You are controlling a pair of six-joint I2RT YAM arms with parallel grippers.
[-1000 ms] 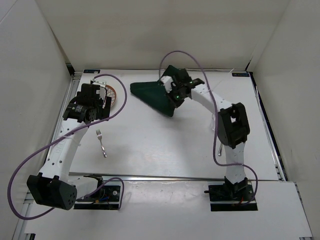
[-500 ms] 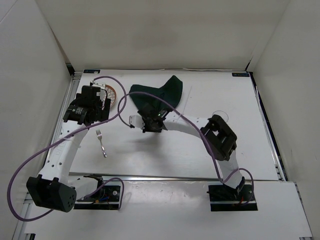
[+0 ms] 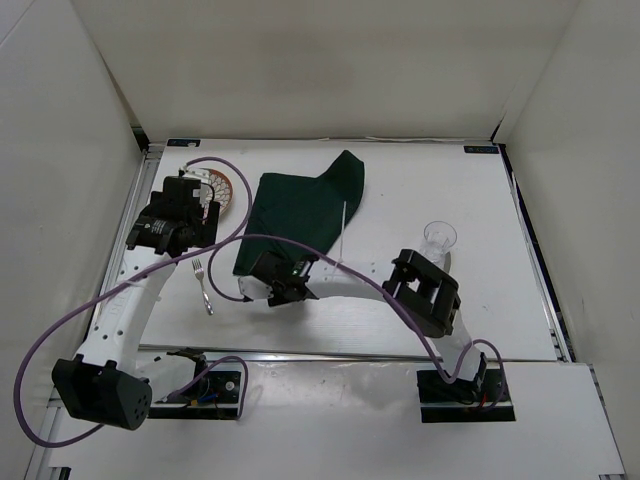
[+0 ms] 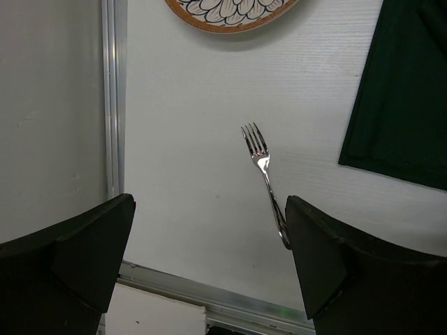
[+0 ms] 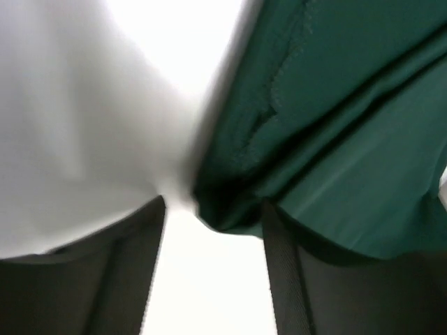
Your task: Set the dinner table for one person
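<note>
The dark green cloth (image 3: pixel 298 210) lies spread on the white dinner table (image 3: pixel 480 190), its far right corner folded up. My right gripper (image 3: pixel 281 290) sits low at the cloth's near right corner. In the right wrist view its jaws (image 5: pixel 215 209) stand open, with the cloth's corner (image 5: pixel 230 209) bunched just past the tips. My left gripper (image 3: pixel 185 222) hovers open over the table's left side, nothing between its fingers (image 4: pixel 209 209). A silver fork (image 3: pixel 203 285) lies below it; the fork (image 4: pixel 264 171) points its tines away. A patterned plate (image 3: pixel 220 185) lies at the far left.
A clear glass (image 3: pixel 438 238) stands right of the cloth, beside the right arm's elbow. A thin pale rod-like thing (image 3: pixel 343 235) sticks out from the right arm over the cloth's right edge. The table's metal rail (image 4: pixel 115 98) runs along the left. White walls close in three sides.
The right arm swept from the far middle toward the near left, dragging the cloth out flat, and its jaws have parted at the cloth's corner. The left arm barely moved.
</note>
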